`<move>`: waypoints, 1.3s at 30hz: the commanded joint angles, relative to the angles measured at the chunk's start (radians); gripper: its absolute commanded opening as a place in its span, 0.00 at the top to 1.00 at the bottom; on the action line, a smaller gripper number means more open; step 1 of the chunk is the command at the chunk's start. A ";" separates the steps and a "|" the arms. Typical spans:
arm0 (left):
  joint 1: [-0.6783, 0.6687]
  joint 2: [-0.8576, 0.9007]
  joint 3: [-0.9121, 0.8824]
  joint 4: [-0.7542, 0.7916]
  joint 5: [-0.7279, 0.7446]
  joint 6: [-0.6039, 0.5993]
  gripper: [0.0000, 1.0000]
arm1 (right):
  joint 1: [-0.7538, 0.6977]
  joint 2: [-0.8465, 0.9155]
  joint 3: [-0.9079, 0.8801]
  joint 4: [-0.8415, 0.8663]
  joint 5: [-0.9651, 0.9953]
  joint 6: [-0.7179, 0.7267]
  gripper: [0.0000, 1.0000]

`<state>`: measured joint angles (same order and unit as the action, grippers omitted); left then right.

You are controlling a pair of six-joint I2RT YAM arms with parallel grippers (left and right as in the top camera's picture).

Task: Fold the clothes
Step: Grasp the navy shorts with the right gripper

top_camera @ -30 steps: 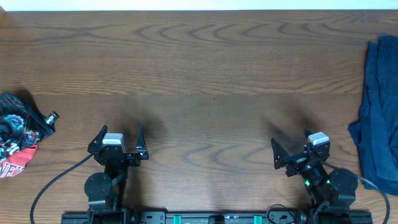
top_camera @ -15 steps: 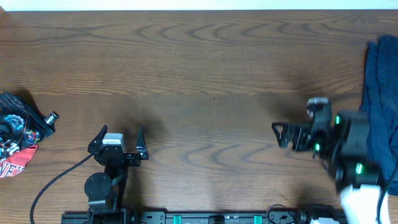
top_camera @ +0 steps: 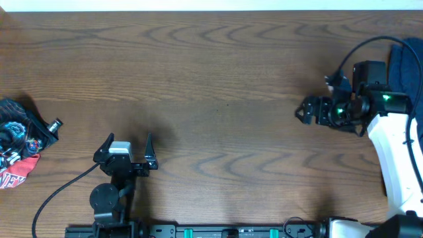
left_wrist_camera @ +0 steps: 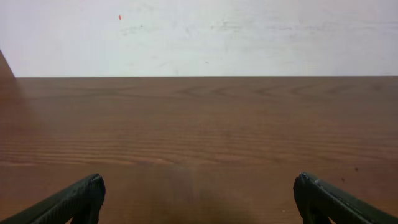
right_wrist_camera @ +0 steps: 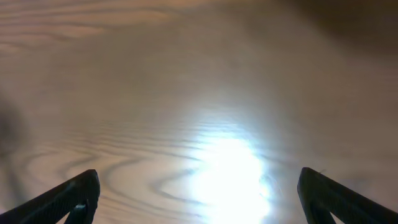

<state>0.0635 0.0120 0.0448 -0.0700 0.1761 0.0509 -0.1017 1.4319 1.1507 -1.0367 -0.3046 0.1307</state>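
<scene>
- At the far left edge lies a printed bundle point(top_camera: 16, 142) of dark and red fabric, bunched up, with a small black cylinder point(top_camera: 54, 124) sticking out of its upper right side. I cannot tell what the cylinder is. Neither of my arms is near it.
- My left gripper point(top_camera: 129, 139) sits low, close to my base, with its jaws spread wide and nothing between them. Its wrist view shows only bare wood running ahead to the far wall. I judge it is parked there to leave the middle free until there is cloth to share.
- The table point(top_camera: 211, 66) is bare brown wood across the centre. I read that as the working area where a garment needs to be laid flat for folding.
- My right gripper point(right_wrist_camera: 199, 180) is reached out to the right side, pointing down at the wood, jaws wide apart and empty. Its wrist view shows only glare on the grain, so no fabric is under it.
- The clothes point(top_camera: 413, 66), dark navy and crumpled, lie at the right edge, partly off view and partly behind my right arm. No fold is started. The open jaws suit taking a first pinch of cloth, but they face away from the pile.
</scene>
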 commanded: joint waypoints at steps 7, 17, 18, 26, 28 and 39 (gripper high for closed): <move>-0.002 -0.007 -0.027 -0.014 0.002 -0.008 0.02 | -0.206 0.057 0.183 -0.164 0.226 0.059 0.01; -0.002 -0.007 -0.027 -0.014 0.002 -0.008 0.02 | -0.419 0.184 0.377 -0.173 0.241 0.085 0.01; -0.002 -0.007 -0.027 -0.014 0.002 -0.008 0.02 | -0.433 0.199 0.377 -0.161 0.241 0.085 0.01; -0.002 -0.007 -0.027 -0.014 0.002 -0.008 0.02 | -0.555 0.366 0.379 -0.089 0.226 0.070 0.01; -0.002 -0.007 -0.027 -0.014 0.002 -0.008 0.02 | -0.591 0.408 0.382 -0.080 0.226 0.069 0.01; -0.002 -0.007 -0.027 -0.014 0.002 -0.008 0.02 | -0.788 0.521 0.389 0.023 0.199 -0.006 0.11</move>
<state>0.0635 0.0120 0.0448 -0.0700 0.1761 0.0509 -0.8547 1.9457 1.5166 -1.0290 -0.0849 0.1474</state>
